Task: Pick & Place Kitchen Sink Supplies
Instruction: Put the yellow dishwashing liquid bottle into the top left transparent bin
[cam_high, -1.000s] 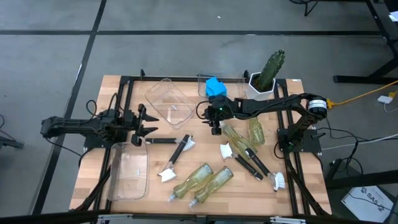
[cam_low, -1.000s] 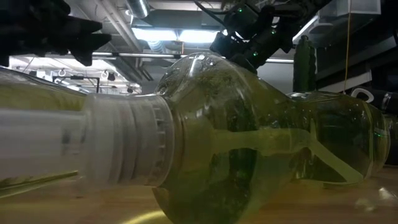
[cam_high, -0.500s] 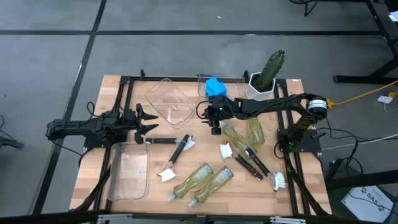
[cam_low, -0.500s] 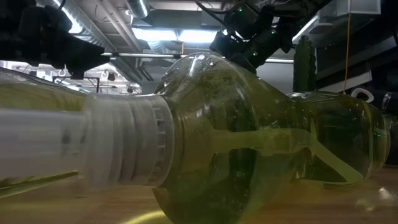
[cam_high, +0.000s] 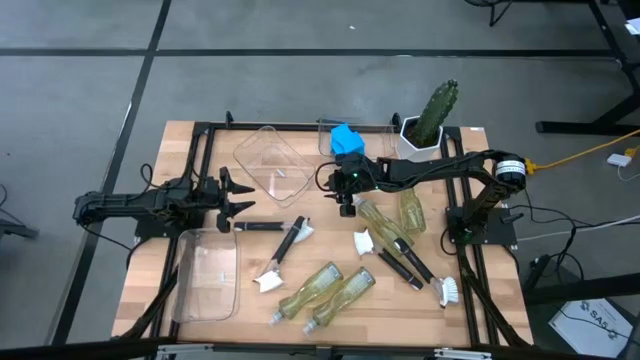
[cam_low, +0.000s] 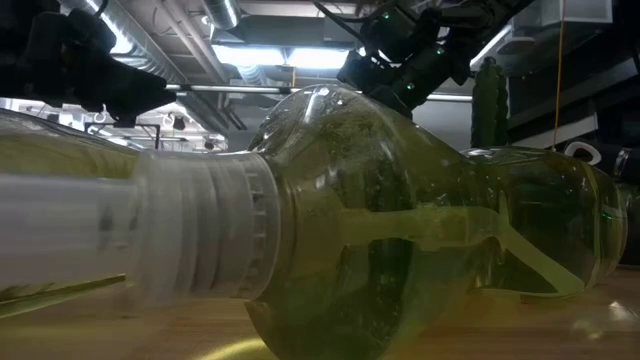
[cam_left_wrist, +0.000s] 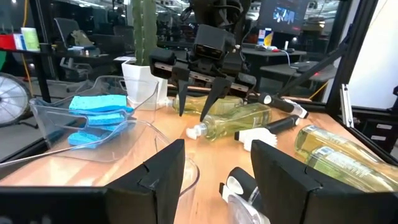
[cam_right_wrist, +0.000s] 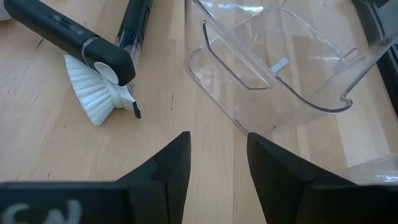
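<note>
Nearest the table's front edge, well in front of the tilted clear bin (cam_high: 272, 165), two soap bottles (cam_high: 325, 290) lie side by side on their sides, with a flat clear bin (cam_high: 205, 275) to their left and one dish brush (cam_high: 282, 258) between them and the tilted bin. A little closer to that bin, a second brush handle (cam_high: 262, 227) lies just in front of it. The left gripper (cam_high: 240, 196) hangs beside the bin's left front corner, fingers partly open and holding nothing. To the bin's right the right gripper (cam_high: 346, 203) hovers with its fingers moderately apart, also empty, over the cap end of another soap bottle (cam_high: 380, 225); more brushes (cam_high: 405, 262) and a further bottle (cam_high: 412, 212) lie beyond that. Behind the tilted bin's right side, blue sponges (cam_high: 346, 140) already sit in a far bin (cam_high: 325, 128). The step looks like a fresh pick: sponges are placed, bottles and brushes are not. The next move probably calls for the right gripper to drop and close across the bottle's narrow part, as the round body may roll.
</note>
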